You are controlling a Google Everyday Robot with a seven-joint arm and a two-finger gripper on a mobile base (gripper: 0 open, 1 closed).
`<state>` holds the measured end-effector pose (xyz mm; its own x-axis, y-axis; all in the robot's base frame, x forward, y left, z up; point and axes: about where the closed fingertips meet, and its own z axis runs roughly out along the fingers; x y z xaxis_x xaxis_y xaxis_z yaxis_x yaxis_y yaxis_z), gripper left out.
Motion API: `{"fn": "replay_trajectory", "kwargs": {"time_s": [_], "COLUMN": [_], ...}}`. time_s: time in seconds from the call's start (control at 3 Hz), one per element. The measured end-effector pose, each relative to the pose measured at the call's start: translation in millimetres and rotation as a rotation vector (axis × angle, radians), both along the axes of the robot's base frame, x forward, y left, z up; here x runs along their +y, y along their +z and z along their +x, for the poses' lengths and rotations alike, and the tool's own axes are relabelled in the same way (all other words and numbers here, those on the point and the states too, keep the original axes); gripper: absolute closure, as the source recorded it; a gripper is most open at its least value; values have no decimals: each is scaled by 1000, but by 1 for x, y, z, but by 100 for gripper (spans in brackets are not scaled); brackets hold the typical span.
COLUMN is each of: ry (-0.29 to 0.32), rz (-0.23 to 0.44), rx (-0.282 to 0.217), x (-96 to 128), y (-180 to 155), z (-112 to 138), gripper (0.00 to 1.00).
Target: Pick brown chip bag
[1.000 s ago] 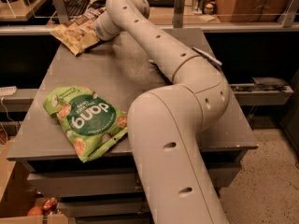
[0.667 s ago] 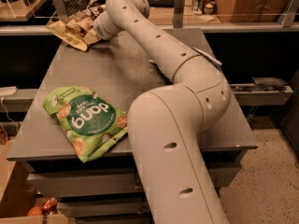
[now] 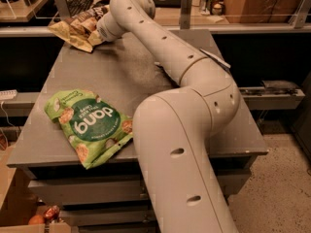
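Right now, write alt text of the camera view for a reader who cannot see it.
The robot's gripper meets the brown chip bag at a far corner of a grey table. A green snack bag lies near the front edge.

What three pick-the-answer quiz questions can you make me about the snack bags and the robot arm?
1. Where is the brown chip bag? A on the floor; B at the far left corner of the table; C inside a drawer.
2. What colour is the dang bag? A green; B red; C blue.
3. How is the dang bag placed? A standing upright; B hanging off a hook; C lying flat.
Answers: 1 B, it is at that corner, right at the end effector. 2 A, its wrapper is bright green. 3 C, it lies flat on the table near the front edge.
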<state>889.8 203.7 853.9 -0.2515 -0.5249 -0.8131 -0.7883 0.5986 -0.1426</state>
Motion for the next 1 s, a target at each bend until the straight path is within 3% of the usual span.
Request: {"fn": "replay_trajectory", "kwargs": {"time_s": [0.67,1.0], "ry": [0,0], "rz": [0,0], "rx": [0,0], "x": [0,0], "y": [0,0], "z": [0,0], "gripper": [100,87]}}
